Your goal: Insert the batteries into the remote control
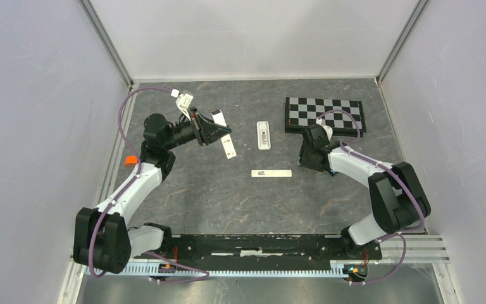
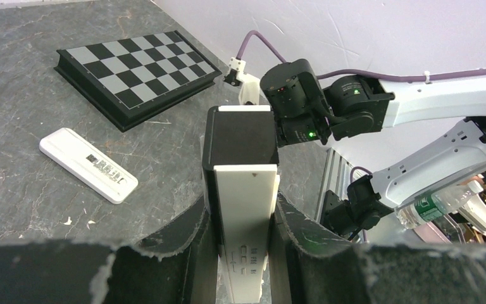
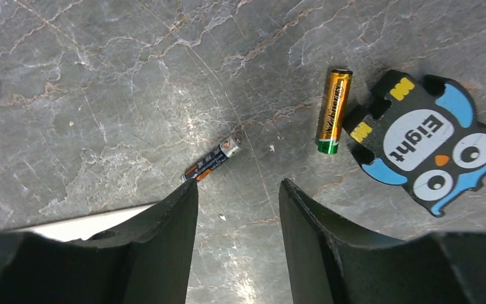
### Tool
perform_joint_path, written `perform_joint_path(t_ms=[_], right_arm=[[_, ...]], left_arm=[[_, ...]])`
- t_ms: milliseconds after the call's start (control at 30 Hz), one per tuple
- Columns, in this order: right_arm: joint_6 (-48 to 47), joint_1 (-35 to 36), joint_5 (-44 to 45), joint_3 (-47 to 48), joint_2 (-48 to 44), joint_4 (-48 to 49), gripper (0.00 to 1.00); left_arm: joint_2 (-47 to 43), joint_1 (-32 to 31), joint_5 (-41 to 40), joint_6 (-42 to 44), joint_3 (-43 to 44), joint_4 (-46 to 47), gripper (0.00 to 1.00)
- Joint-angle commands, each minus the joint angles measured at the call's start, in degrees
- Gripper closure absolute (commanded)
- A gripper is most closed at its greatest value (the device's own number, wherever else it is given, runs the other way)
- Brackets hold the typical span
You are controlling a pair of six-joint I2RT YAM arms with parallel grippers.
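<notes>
A long white bar [image 1: 264, 135] with a black end section is held above the table. My left gripper [image 1: 223, 131] [image 2: 242, 199] is shut on the bar. It holds the bar roughly level, and I cannot tell whether this bar belongs to the remote control. One slim battery [image 3: 212, 161] with a dark blue and red wrap lies on the table. My right gripper [image 3: 239, 185] [image 1: 309, 158] hangs open over bare table, with the battery just past its left fingertip, not between the fingers.
A slim plain white bar [image 1: 271, 173] lies nearer than the held bar. A chessboard [image 1: 324, 114] [image 2: 136, 69] sits at the back right. By the right gripper lie a thicker gold and green cell [image 3: 333, 111] and an owl puzzle piece [image 3: 427, 142]. Walls close in three sides.
</notes>
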Motion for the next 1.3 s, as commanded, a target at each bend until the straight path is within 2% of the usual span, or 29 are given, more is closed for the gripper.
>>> perform_joint_path(t_ms=[0, 333, 500, 733, 1000, 1100, 1267], right_arm=[[6.13, 0.15, 0.72, 1.71, 1.79, 2.61, 0.45], [7.51, 0.20, 3.14, 4.65, 6.11, 0.26, 0.45], [6.32, 0.86, 1.27, 6.04, 5.94, 3.47, 0.44], [7.88, 0.96, 2.13, 14.21, 10.59, 4.69, 0.36], [16.17, 1.17, 12.00, 21.65, 18.69, 0.50, 0.18], [16.15, 1.24, 14.77, 24.94, 21.12, -0.26, 0.13], [16.06, 1.44, 13.24, 27.02, 24.86, 0.99, 0.08]], left_arm=[[-1.84, 0.04, 1.36, 0.82, -0.38, 3.58, 0.89], [-1.32, 0.01, 1.38, 1.33, -0.48, 3.75, 0.89], [-0.92, 0.07, 1.23, 1.89, 0.06, 3.40, 0.89], [-0.99, 0.25, -2.39, 4.53, 0.52, -0.47, 0.89], [-1.53, 0.34, -3.48, 4.59, -0.65, -1.26, 0.89], [-1.80, 0.33, -3.54, 4.50, -1.30, -1.32, 0.89], [-2.30, 0.42, -3.59, 4.43, -1.90, -1.68, 0.89]])
